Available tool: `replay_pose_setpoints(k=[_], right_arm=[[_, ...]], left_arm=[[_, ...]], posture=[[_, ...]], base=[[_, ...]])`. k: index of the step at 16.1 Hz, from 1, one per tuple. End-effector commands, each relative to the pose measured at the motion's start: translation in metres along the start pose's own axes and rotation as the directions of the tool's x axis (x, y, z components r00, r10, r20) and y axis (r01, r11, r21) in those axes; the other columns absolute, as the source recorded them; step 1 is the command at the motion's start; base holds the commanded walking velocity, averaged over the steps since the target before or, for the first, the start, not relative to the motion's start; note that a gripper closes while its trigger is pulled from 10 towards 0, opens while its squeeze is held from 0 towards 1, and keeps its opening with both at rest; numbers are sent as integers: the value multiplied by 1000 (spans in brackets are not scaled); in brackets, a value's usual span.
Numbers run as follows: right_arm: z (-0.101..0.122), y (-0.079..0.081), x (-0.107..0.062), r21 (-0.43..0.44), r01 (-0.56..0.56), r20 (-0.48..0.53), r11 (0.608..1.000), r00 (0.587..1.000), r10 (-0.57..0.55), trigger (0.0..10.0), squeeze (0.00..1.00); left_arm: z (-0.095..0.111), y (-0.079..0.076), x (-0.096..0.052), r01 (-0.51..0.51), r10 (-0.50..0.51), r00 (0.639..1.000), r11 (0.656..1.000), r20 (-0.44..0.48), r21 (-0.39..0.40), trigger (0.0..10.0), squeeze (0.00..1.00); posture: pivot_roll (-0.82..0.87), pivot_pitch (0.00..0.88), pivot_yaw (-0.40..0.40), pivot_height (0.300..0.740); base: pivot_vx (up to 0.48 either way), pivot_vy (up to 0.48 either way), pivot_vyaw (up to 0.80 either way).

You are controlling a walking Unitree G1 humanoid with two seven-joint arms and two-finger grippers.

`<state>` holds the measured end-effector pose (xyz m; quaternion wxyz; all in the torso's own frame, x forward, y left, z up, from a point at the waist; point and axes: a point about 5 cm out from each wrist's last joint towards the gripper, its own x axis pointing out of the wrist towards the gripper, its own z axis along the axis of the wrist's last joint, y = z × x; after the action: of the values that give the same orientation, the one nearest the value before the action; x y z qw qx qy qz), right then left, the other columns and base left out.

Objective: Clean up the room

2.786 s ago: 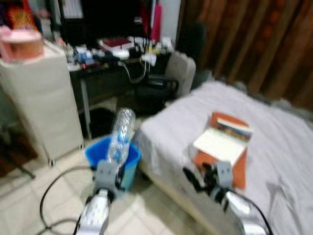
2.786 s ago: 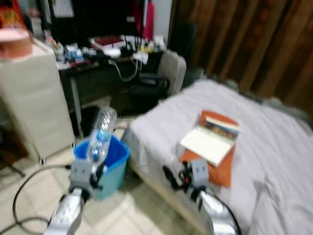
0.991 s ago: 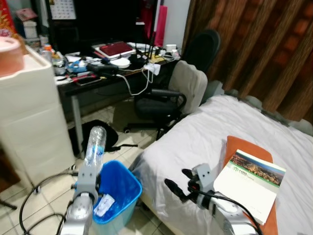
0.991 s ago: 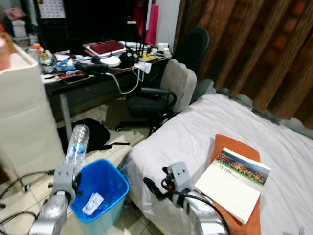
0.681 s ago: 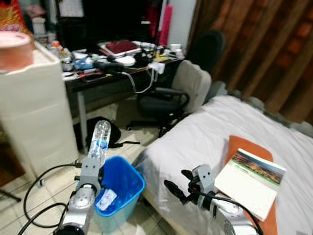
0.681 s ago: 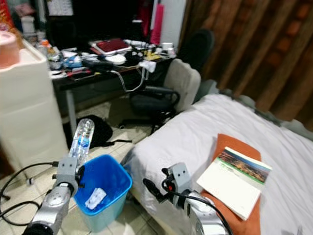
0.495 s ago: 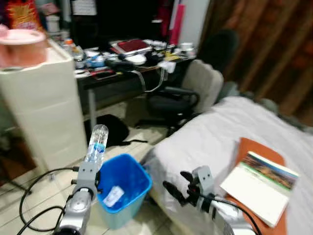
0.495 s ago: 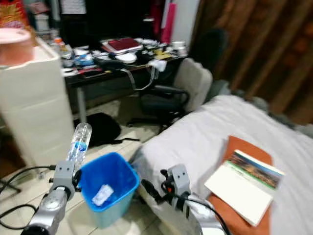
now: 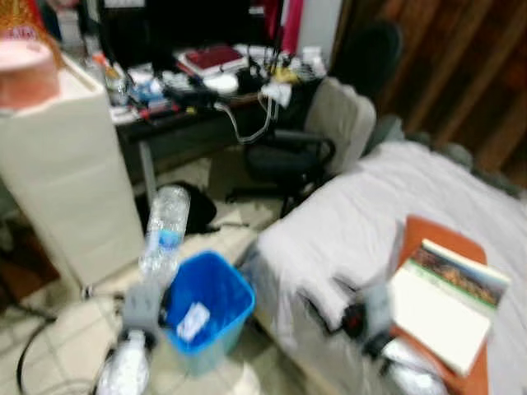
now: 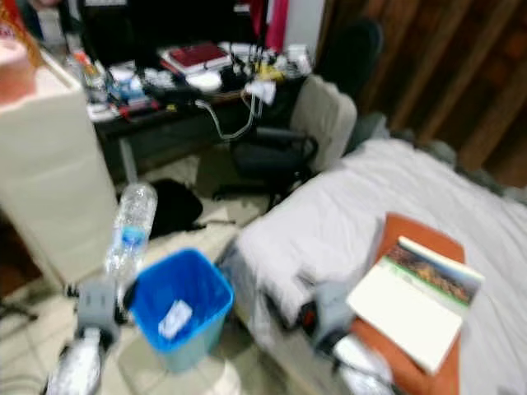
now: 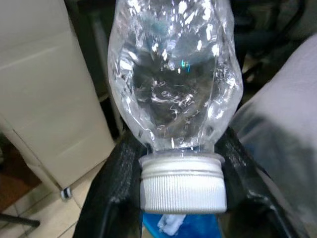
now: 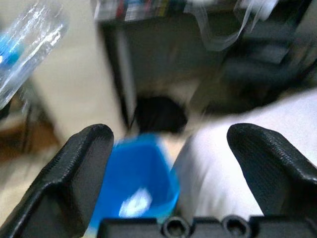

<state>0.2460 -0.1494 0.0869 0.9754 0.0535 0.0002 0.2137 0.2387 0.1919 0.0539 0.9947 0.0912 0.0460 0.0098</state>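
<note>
1. My left claw (image 11: 181, 188) is clenched on the neck of a clear plastic bottle (image 11: 173, 74), cap toward me.
2. Just beside and below it stands the blue bin (image 9: 210, 309), a scrap of paper (image 9: 192, 321) inside.
3. My right claw (image 12: 173, 163) is spread wide, holding nothing, by the bed (image 9: 354, 222).
4. A book (image 9: 449, 300) lies on the bed beyond my right claw.

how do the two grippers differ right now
The left gripper is shut on a clear crumpled plastic bottle with a white cap, held cap-down beside the blue plastic bin. The right gripper is open and holds nothing. The left one sits over the floor by the bin; the right one sits near the edge of the white-sheeted bed. Both have two black fingers.
</note>
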Motion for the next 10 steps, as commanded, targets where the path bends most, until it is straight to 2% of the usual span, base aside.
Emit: replay_pose_setpoints(k=[1,4,5,6,7,8,10], right_arm=[[11,-4,-7,-2,55,47,998,997,-55,10000,0],[7,-12,-17,17,95,12,995,995,-95,10000,0],[0,-14,-16,24,105,-11,994,994,-105,10000,0],[-3,-14,-11,32,106,-23,994,994,-106,10000,0],[-5,-15,-3,51,121,-26,991,992,-119,10000,0],[-6,-16,2,58,120,-33,991,992,-119,10000,0],[-12,-16,11,36,105,-59,994,993,-103,10000,0]], left_arm=[[38,-6,-5,15,-16,992,1000,129,10,10000,0],[65,-26,-30,112,-122,972,992,198,60,10000,0],[67,-25,-29,112,-114,974,993,194,26,10000,0],[66,-23,-26,100,-99,978,995,181,8,10000,0],[65,-21,-19,93,-93,985,996,143,5,10000,0],[63,-20,-13,104,-105,987,994,124,12,10000,0],[60,-20,1,150,-154,984,987,93,49,10000,0]], posture=[[165,61,-118,740],[208,22,-125,740],[211,16,-123,740],[210,13,-123,740],[210,3,-122,740],[207,3,-120,740],[201,0,-111,740]], base=[[0,0,0],[0,0,0],[0,0,0],[281,0,0],[472,0,750],[472,0,694],[471,0,0]])
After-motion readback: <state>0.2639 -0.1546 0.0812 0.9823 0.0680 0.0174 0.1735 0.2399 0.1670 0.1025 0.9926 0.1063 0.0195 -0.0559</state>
